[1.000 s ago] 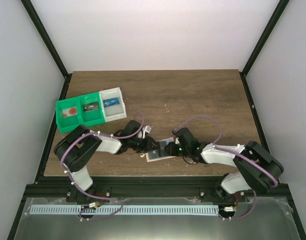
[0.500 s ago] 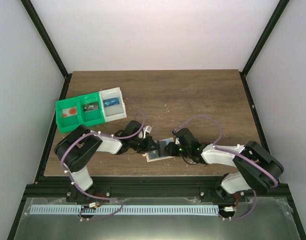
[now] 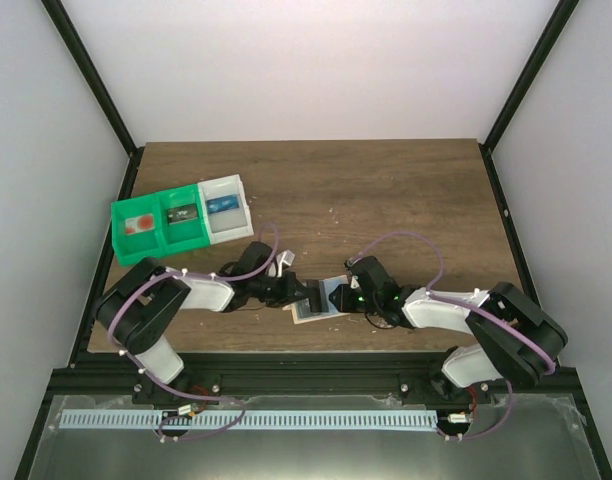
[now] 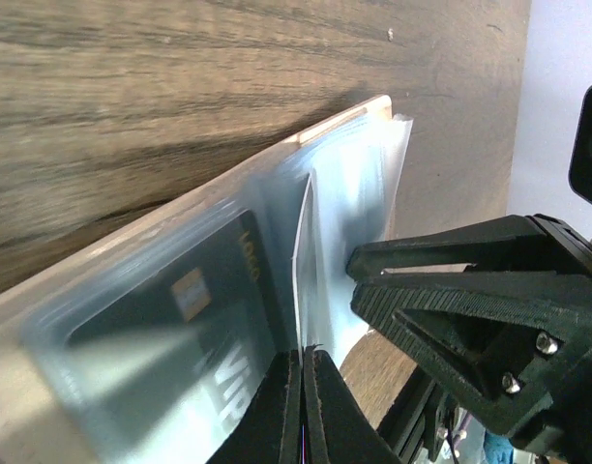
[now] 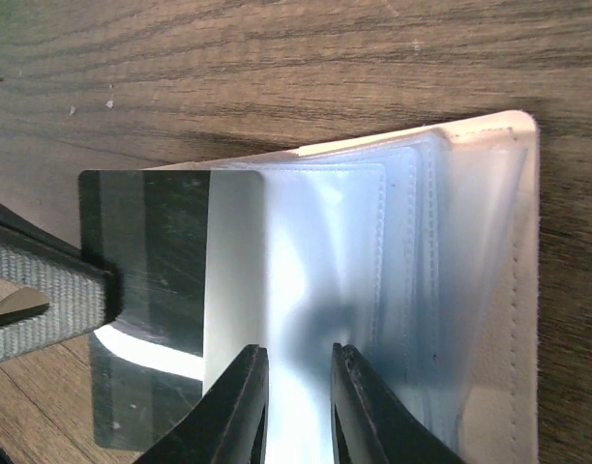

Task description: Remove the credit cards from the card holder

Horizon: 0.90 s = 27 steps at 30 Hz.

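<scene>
The card holder (image 5: 517, 319), a flat tan sleeve with stitched edging and a stack of clear plastic pockets (image 5: 373, 290), lies open at the near edge of the brown wooden table (image 3: 386, 190), about midway along it. And there's a dark credit card (image 5: 146, 290), glossy black with a pale stripe, roughly half out of its pocket! A second one, a dark teal credit card (image 4: 180, 338) with a gold chip, sits fully inside another pocket. The holder's long axis runs roughly along the table's near edge. The dark card's long axis runs across it, free long edge facing toward the table's left side. Left gripper (image 4: 301, 372): fingers pressed tight together, pinching that free edge. Right gripper (image 5: 298, 353): only a narrow gap, fingertips empty, right at the clear pockets of the holder.
</scene>
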Motion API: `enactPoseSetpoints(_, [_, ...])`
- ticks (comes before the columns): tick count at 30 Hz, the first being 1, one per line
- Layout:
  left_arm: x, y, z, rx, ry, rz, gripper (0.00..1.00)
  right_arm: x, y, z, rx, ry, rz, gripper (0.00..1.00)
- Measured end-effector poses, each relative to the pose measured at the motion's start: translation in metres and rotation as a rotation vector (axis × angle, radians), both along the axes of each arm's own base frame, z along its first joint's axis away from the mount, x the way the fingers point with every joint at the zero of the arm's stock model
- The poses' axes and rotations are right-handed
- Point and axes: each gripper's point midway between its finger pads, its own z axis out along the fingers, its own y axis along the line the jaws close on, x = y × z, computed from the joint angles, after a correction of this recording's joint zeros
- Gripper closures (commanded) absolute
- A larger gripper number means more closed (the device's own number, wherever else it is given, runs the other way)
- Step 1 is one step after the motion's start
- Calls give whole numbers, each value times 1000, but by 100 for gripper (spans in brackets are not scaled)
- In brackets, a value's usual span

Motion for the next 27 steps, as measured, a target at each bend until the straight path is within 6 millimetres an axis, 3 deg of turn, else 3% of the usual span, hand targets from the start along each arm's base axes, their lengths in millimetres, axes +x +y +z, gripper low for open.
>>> enactPoseSetpoints(7, [3,24,6,-12,-9,60,100,1,-1,0,-7,-3,0,78])
enactPoseSetpoints(15, [16,42,40,-43,-81,130,100,0,-1,10,-47,-49,66,77])
enactPoseSetpoints(19, [23,51,50,-53,-95,163,100,6,6,42,-22,-189,135,76])
enactPoseSetpoints(22, [27,59,56,-65,-97,182,100,4,19,82,28,-397,221,76])
enactPoseSetpoints(24, [30,64,59,-72,-94,192,100,-12,29,106,75,-570,321,76])
enactPoseSetpoints(27, [31,71,63,-87,-83,199,100,-38,35,123,106,-772,444,71])
